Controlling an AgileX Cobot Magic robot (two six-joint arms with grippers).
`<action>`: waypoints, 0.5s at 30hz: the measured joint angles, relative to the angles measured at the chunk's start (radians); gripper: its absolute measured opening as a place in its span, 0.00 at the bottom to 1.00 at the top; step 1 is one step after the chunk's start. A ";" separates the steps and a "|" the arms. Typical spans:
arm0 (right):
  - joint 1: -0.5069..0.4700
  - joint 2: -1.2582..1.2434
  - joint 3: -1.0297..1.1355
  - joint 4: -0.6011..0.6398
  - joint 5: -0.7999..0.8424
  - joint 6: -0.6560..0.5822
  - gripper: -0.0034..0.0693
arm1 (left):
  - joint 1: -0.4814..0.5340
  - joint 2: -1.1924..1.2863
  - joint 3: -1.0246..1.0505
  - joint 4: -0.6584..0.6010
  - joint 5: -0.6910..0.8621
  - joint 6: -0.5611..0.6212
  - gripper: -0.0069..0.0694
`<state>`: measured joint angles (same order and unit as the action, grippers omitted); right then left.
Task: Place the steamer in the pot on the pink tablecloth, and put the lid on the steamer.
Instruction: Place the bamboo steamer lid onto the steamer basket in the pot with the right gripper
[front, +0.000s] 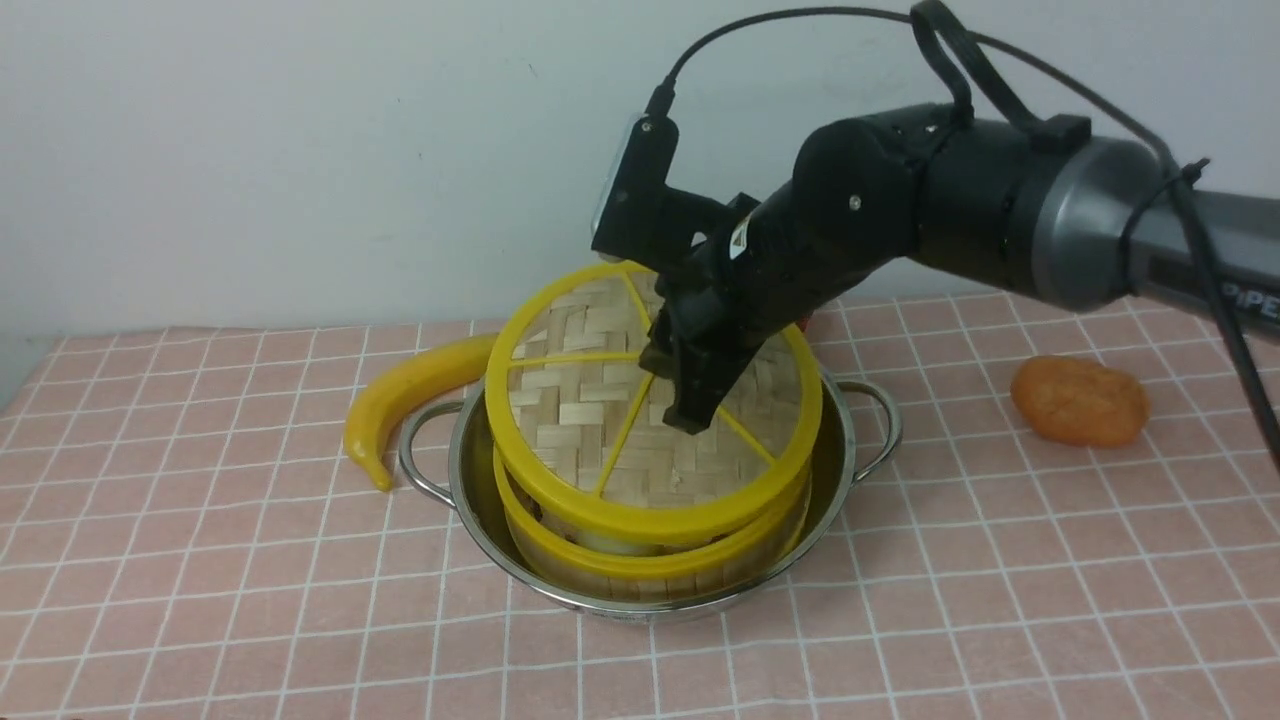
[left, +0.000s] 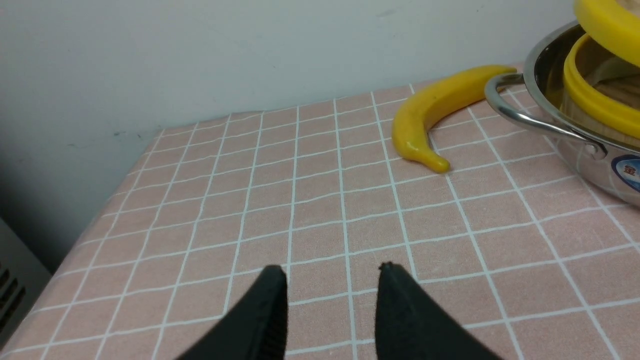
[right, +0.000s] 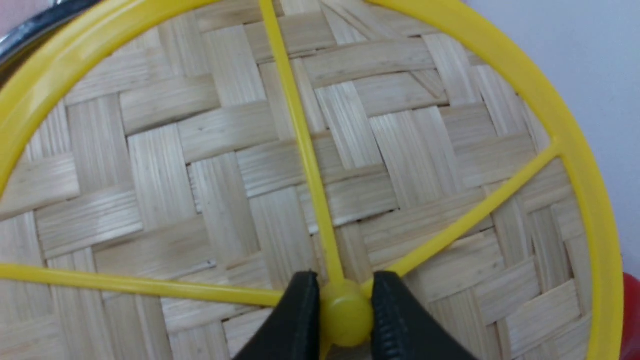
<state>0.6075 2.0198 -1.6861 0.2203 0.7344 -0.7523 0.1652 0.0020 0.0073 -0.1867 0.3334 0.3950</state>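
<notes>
The steel pot (front: 840, 470) stands on the pink tablecloth (front: 200, 600). The steamer (front: 650, 570) with its yellow rim sits inside the pot. The woven lid (front: 590, 400) with yellow spokes is tilted over the steamer, its near edge just above the steamer's rim and its far edge raised. My right gripper (front: 690, 400) is shut on the lid's centre knob (right: 345, 315). My left gripper (left: 332, 272) is open and empty, low over the cloth, left of the pot (left: 595, 165). The steamer's rim (left: 595, 95) and the lid's edge (left: 610, 20) show in the left wrist view. The dumplings are hidden.
A yellow toy banana (front: 410, 390) lies against the pot's left handle; it also shows in the left wrist view (left: 435, 110). An orange lumpy toy (front: 1080, 400) lies at the right. A red thing (right: 631, 315) peeks out behind the lid. The table's left edge (left: 100, 210) is near.
</notes>
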 joint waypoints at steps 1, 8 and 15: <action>0.000 0.005 0.000 0.016 -0.002 -0.003 0.25 | 0.000 0.000 0.000 0.000 0.000 0.000 0.41; 0.000 0.020 -0.001 0.032 0.043 0.002 0.25 | 0.000 0.000 0.000 0.000 0.000 0.000 0.41; 0.000 0.035 -0.001 0.028 0.057 0.007 0.25 | 0.000 0.000 0.000 0.000 0.000 0.000 0.41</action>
<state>0.6075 2.0546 -1.6876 0.2486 0.7915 -0.7457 0.1652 0.0020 0.0073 -0.1867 0.3334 0.3950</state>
